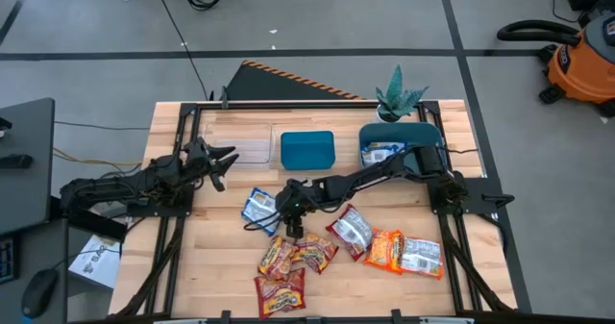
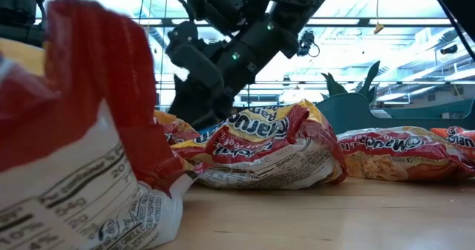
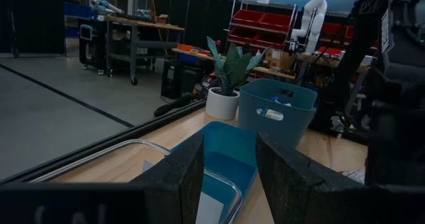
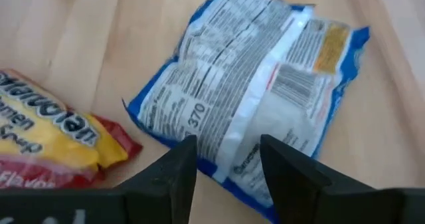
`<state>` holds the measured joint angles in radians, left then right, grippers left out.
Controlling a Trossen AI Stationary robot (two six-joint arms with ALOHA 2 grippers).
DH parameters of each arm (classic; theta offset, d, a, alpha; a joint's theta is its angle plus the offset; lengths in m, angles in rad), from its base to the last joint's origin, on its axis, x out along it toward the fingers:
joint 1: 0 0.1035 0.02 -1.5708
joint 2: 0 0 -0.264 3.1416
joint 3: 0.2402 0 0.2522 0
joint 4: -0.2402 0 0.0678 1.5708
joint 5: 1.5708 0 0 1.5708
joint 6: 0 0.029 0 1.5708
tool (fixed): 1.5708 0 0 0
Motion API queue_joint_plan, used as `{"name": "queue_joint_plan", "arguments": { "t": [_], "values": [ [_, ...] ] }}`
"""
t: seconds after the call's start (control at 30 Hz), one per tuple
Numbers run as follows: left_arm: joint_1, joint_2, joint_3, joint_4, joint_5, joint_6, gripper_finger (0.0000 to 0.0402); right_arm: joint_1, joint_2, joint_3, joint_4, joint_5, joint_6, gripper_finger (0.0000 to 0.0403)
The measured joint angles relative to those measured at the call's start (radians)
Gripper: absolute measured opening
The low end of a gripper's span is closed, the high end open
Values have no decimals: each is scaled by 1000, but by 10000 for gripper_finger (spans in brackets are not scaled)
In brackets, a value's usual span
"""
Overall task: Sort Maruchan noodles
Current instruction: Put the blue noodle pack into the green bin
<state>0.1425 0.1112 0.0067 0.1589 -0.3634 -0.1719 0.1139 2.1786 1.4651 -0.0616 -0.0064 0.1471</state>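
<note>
Even overhead light, soft shadows; the low view's nearest red packet [image 2: 82, 131] is blurred, ceiling lights glaring behind the pincer [image 2: 197, 105]

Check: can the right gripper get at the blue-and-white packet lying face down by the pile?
Probably yes. The right gripper hangs open just above the blue-and-white packet, which lies alone on bare wood, clear of the red-and-yellow packet beside it. Nothing sits between them.

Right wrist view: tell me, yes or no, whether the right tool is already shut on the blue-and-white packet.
No: the right tool is open, its fingers hovering over the edge of the blue-and-white packet, which lies flat on the table.
</note>
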Motion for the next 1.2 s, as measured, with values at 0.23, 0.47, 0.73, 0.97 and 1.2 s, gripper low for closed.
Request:
{"name": "queue_joint_plan", "arguments": {
  "t": [0.23,0.47,0.73,0.97,1.2],
  "values": [
    [0,1,0,1,0,0,142,7,40,0,54,31,-60,160],
    [0,3,0,0,0,1,142,17,40,0,52,118,-115,103],
    [0,6,0,0,0,1,142,17,40,0,52,118,-118,9],
    [0,6,0,0,0,2,142,16,20,0,39,148,-149,9],
    [0,6,0,0,0,3,142,16,-91,1,-31,240,-208,8]
  ]
}}
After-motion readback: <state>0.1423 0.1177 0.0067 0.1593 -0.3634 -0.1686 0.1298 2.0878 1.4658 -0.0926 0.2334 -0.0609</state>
